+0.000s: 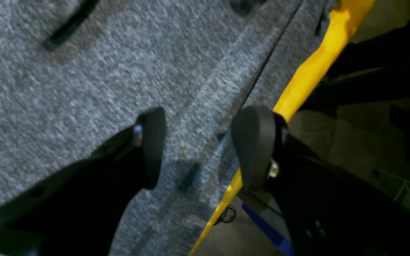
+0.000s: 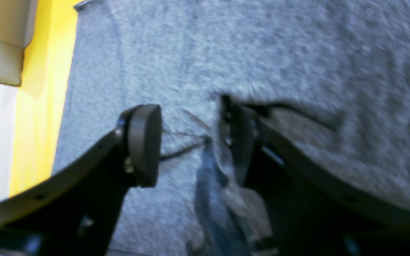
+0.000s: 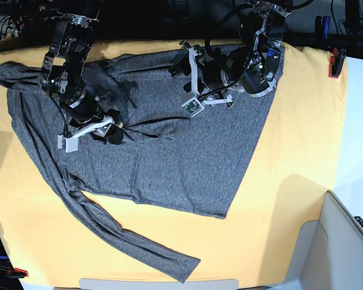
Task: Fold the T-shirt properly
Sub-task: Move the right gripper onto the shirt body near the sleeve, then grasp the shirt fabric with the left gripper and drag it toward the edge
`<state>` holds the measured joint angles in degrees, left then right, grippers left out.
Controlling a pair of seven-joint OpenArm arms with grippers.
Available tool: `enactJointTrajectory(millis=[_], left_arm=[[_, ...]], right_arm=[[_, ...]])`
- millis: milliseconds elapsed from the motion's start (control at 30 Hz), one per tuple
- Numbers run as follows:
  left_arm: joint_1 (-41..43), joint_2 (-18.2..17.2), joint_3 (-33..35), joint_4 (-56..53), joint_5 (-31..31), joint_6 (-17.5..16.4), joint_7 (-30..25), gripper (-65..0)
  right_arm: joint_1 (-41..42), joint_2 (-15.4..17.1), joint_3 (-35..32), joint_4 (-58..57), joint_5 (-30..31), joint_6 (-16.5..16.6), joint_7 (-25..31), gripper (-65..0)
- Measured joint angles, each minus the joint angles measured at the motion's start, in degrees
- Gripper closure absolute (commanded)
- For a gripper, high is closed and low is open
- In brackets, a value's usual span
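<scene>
Right gripper (image 2: 190, 142): jaws spread apart, one black pad on each side of a raised ridge of grey cloth. A thin flap of fabric lies against the inner face of the right-hand finger (image 2: 242, 142); whether it is caught there or only resting cannot be told through the blur.

Right gripper in the base view (image 3: 112, 133): low over the shirt's body, near the shoulder on that view's left; a dark crease runs from it across the cloth.

Left gripper (image 1: 198, 145): jaws partly open with nothing between them, poised over a folded edge of the shirt close to the table's rim. One finger (image 1: 151, 145) is over the grey body; the other is over the line where grey meets yellow.

Left gripper in the base view (image 3: 190, 81): above the upper part of the shirt, toward the far side of the table.

T-shirt (image 3: 169, 151): heathered dark grey, long-sleeved, lying mostly flat. One sleeve (image 3: 109, 229) trails diagonally to the near edge; the bunched part at the far left corner reaches the cloth's border. Both grippers stand over its upper half, well apart from each other.

Table cloth (image 3: 296, 151): yellow-orange, under the whole shirt, bare to the right of it and along the near side.
</scene>
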<state>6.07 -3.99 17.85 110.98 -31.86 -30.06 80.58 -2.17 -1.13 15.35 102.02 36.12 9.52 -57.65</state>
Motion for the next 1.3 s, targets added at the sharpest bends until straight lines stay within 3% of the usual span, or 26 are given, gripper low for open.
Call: enactJointTrajectory(millis=[167, 333, 533, 733, 1300], left_arm=[[0.1, 0.3, -6.9, 0.0, -0.2, 0.0, 0.0, -30.9], [-0.5, 1.6, -12.8, 0.0, 0.0, 0.0, -4.4, -31.0], [-4.0, 5.1, -18.6, -1.3, -0.2, 0.0, -4.2, -31.1], [-9.7, 12.0, -27.6, -15.5, -0.1, -0.3, 0.1, -31.0], [-16.9, 12.9, -28.3, -26.0, 0.0, -0.4, -1.3, -31.0]], right_arm=[[-3.5, 0.0, 2.3, 8.6, 0.5, 0.5, 0.1, -32.6], [-7.0, 0.0, 5.9, 12.6, 0.7, 0.5, 0.6, -32.6], [-11.8, 0.2, 8.3, 12.6, 0.2, 0.5, 0.3, -32.6], [-15.4, 0.2, 9.1, 12.6, 0.2, 0.5, 0.3, -32.6], [-19.1, 1.4, 13.2, 12.6, 0.2, 0.5, 0.4, -32.6]])
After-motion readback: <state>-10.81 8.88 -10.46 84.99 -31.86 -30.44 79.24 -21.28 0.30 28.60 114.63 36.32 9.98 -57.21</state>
